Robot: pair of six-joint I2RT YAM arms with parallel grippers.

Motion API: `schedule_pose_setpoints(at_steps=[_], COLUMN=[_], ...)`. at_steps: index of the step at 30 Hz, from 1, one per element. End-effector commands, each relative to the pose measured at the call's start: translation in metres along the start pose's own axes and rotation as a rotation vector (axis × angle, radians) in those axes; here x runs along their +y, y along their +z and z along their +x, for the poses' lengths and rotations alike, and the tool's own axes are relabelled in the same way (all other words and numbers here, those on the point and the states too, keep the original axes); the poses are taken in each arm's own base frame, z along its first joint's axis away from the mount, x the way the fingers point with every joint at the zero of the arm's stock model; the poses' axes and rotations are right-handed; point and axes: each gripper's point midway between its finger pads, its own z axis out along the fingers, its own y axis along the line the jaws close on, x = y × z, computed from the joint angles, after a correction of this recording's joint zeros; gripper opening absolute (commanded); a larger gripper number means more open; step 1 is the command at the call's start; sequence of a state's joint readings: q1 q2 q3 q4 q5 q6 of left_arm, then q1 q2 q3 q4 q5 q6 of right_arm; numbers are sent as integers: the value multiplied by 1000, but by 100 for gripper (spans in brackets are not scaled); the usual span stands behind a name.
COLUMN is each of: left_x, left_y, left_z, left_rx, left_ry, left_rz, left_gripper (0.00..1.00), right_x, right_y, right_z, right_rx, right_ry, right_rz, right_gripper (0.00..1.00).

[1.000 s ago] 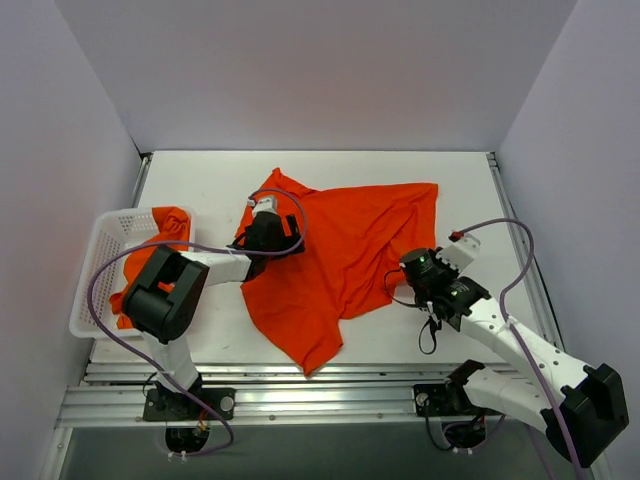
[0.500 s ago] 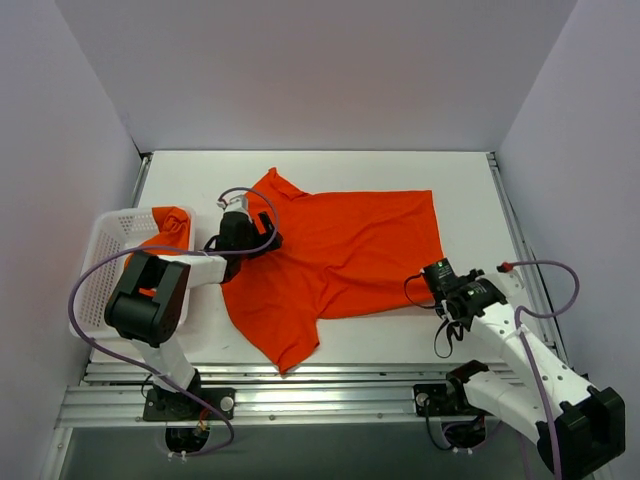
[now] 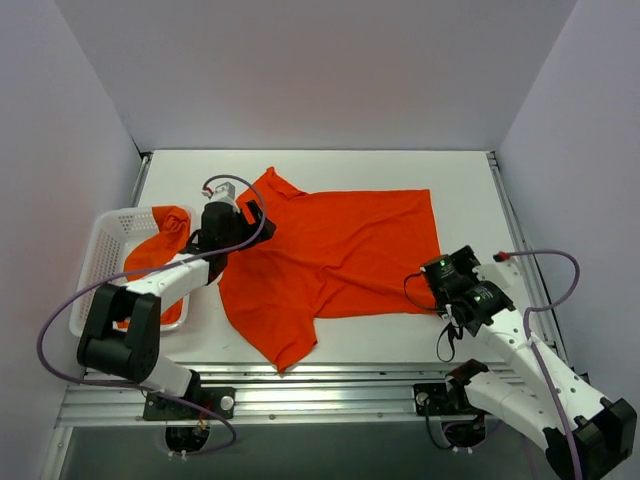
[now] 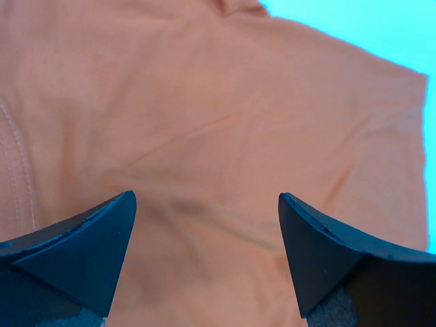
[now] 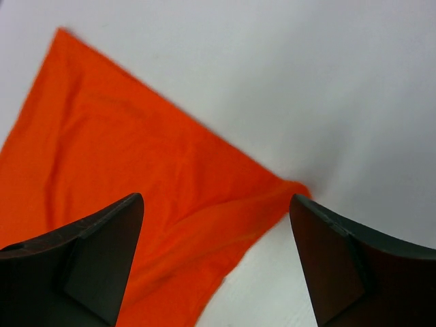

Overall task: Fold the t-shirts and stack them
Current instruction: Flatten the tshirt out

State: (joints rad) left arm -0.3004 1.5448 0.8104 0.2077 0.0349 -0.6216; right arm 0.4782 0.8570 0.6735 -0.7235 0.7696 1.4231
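One orange-red t-shirt (image 3: 335,250) lies spread on the white table, its lower left part trailing toward the near edge. My left gripper (image 3: 250,222) hovers open over the shirt's left edge. In the left wrist view its gripper (image 4: 208,252) has only flat fabric (image 4: 204,122) under the wide gap. My right gripper (image 3: 440,280) stands open at the shirt's near right corner. In the right wrist view that corner (image 5: 296,189) lies on the table between the spread fingers of the gripper (image 5: 216,259), held by nothing. A second t-shirt (image 3: 165,235) sits bunched in the basket.
The white perforated basket (image 3: 105,225) stands at the table's left edge, beside the left arm. Purple cables loop off both arms. Grey walls close in the table on three sides. The metal rail runs along the near edge (image 3: 330,385).
The right gripper has pulled the shirt's corner out to the right, then opened and let it go. The shirt now lies flatter and wider. The left gripper has drifted left and back.
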Motion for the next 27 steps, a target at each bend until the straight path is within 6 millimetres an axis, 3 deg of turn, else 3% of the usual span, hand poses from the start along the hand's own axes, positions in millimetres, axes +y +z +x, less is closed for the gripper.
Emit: schedule_pose_setpoints(at_steps=[1, 2, 3, 4, 5, 6, 7, 8, 9, 10, 11, 12, 14, 15, 17, 18, 19, 20, 22, 23, 24, 27], left_x=[-39, -39, -50, -52, -50, -49, -48, -46, -46, -52, -47, -47, -45, -42, -40, -39, -46, -45, -50, -45, -52, -52], left_y=[-33, -39, -48, -50, -49, -50, -49, -42, -37, -34, -19, -10, 17, 27, 53, 62, 70, 85, 101, 115, 121, 138], left_z=[-46, -48, -63, -67, -67, -78, -80, -79, -81, -92, -87, -87, -89, -87, -84, -82, -82, -75, -77, -66, -72, -67], left_rx=[-100, -99, -130, -130, -110, -126, -121, -112, -111, -133, -105, -93, -62, -47, -16, -11, -11, 9, -1, 27, 21, 36], left_ry=[17, 23, 39, 49, 58, 58, 59, 60, 59, 60, 64, 64, 64, 61, 49, 45, 38, 20, 6, -7, -12, -33], left_rz=[76, 63, 78, 77, 55, 23, 11, 3, -1, 12, -4, -11, -33, -42, -44, -45, -13, -4, 23, 16, 38, 44], left_gripper=[94, 94, 94, 94, 94, 94, 94, 94, 94, 94, 94, 94, 95, 96, 100, 98, 91, 82, 75, 74, 74, 74], right_x=[85, 101, 133, 150, 164, 176, 204, 218, 228, 246, 254, 254, 271, 268, 273, 267, 261, 261, 259, 259, 258, 253], right_y=[-19, -21, -32, -27, -26, -9, -14, -11, 11, 13, 21, 49, 65, 87, 110, 127, 141, 148, 164, 169, 176, 188], right_z=[-16, -12, -22, -9, -8, 3, -9, -3, 5, -3, 1, 9, 9, 23, 17, 29, 26, 27, 33, 34, 40, 47], right_rx=[-42, -41, -53, -19, -21, 1, -8, 18, 29, 23, 46, 66, 98, 129, 142, 176, 188, 202, 218, 222, 230, 245], right_ry=[-37, -160, -124, -180, -250, -304, -299, -359, -380, -370, -380, -399, -389, -415, -399, -414, -381, -368, -341, -335, -340, -349], right_rz=[-288, -354, -440, -458, -482, -446, -486, -522, -495, -513, -525, -477, -500, -465, -441, -412, -383, -386, -393, -390, -385, -369], right_gripper=[84, 85, 85, 88, 88, 85, 79, 70, 37, 20, 8, 0, 0, 0, 0, 0, 0, 0, 0, 0, 0, 0])
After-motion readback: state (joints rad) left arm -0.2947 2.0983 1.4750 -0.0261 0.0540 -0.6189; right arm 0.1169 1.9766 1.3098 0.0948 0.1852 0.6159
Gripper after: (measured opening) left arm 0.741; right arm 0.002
